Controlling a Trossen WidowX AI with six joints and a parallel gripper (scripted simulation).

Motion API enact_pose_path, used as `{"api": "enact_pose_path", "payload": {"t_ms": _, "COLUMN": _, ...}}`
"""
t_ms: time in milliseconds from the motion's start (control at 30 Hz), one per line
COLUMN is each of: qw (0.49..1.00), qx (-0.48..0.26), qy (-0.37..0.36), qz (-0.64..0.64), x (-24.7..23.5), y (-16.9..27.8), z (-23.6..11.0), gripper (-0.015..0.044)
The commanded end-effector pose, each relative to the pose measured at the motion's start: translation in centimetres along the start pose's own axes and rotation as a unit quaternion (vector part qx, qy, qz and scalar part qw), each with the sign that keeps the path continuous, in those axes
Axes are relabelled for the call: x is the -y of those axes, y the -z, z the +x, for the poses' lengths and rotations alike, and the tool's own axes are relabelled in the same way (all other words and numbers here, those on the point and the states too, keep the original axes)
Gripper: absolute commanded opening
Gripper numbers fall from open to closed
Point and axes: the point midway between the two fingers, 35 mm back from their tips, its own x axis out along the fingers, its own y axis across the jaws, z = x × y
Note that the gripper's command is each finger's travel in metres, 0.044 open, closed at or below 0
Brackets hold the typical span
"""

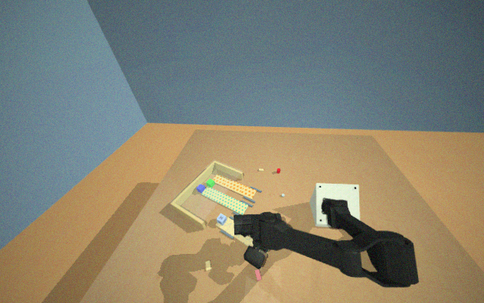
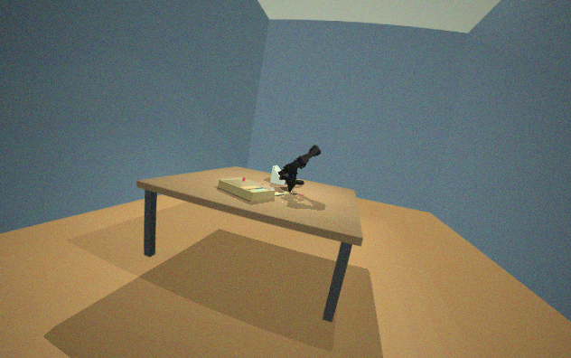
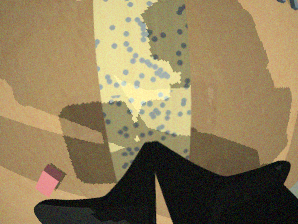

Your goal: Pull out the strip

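Observation:
The pale blue labelled cube (image 1: 221,219) rests on the far end of a pale yellow dotted strip (image 1: 229,229) (image 3: 133,50), which lies outside the open side of the tan tray (image 1: 191,185) (image 2: 244,192). My gripper (image 1: 246,235) (image 2: 290,190) (image 3: 150,147) is shut, its tips on the near end of this strip. The cube is hidden in the wrist view. In the tray lie an orange dotted strip (image 1: 233,186) with a green cube (image 1: 210,183) and a green dotted strip (image 1: 226,200) with a blue cube (image 1: 201,188).
The arm's white base block (image 1: 337,203) stands to the right. Small loose pieces lie around: a red one (image 1: 278,171), a beige one (image 1: 261,169), a pale ball (image 1: 282,195), a beige block (image 1: 207,265), and a pink block (image 1: 258,274) (image 3: 48,181).

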Motion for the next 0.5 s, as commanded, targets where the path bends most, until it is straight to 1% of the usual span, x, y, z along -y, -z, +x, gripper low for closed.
{"api": "enact_pose_path", "payload": {"t_ms": 0, "qw": 1.000, "qx": -0.014, "qy": 0.007, "qz": 0.004, "x": 0.3, "y": 0.8, "z": 0.7, "gripper": 0.0000}}
{"api": "enact_pose_path", "payload": {"t_ms": 333, "qw": 1.000, "qx": -0.014, "qy": 0.007, "qz": 0.004, "x": 0.3, "y": 0.8, "z": 0.7, "gripper": 0.0000}}
{"api": "enact_pose_path", "payload": {"t_ms": 367, "qw": 1.000, "qx": -0.001, "qy": 0.001, "qz": 0.000, "x": 0.0, "y": 0.0, "z": -0.2, "gripper": 0.0000}}
{"api": "enact_pose_path", "payload": {"t_ms": 467, "qw": 1.000, "qx": -0.010, "qy": 0.007, "qz": 0.003, "x": -0.1, "y": -0.3, "z": -3.2, "gripper": 0.0000}}
